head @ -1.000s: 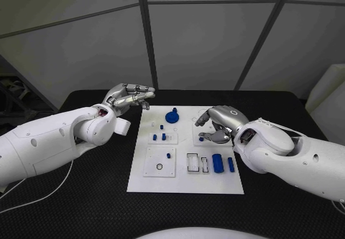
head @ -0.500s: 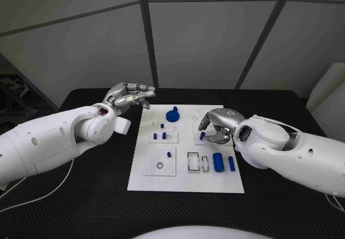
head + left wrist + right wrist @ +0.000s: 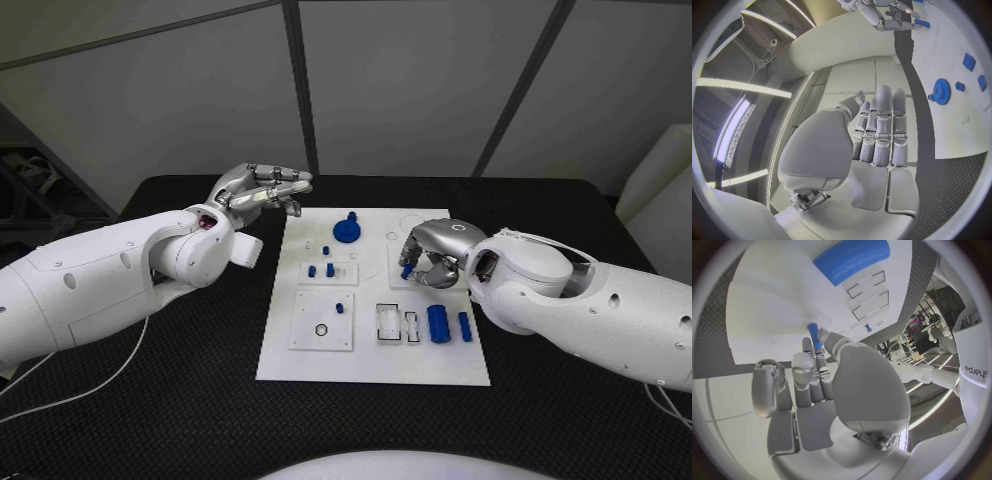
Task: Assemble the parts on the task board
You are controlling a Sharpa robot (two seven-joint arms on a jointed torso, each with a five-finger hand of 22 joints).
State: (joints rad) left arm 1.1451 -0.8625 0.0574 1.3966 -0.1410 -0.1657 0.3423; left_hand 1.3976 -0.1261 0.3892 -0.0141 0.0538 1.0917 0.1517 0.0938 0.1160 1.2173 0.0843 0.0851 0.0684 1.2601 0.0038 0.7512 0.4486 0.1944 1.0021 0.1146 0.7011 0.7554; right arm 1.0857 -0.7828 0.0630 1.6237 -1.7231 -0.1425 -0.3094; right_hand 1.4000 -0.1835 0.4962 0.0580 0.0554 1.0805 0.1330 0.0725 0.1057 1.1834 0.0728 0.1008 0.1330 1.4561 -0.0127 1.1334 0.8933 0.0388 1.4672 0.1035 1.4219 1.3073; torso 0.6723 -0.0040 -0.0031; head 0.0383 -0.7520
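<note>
Right hand pinches a small blue peg over the task board.

The blue peg (image 3: 814, 335) sits between the fingers (image 3: 803, 364) of the right hand (image 3: 437, 252), low over the right middle of the white task board (image 3: 372, 372). A blue gear (image 3: 346, 232) stands near the board's far edge; a blue cylinder (image 3: 436, 326) lies nearer. The left hand (image 3: 260, 191) hovers above the black table (image 3: 188, 400) beside the board's far left corner, fingers nearly straight and side by side, holding nothing.

Blue parts (image 3: 436, 326) on the white task board (image 3: 372, 368), black table (image 3: 173, 400).
</note>
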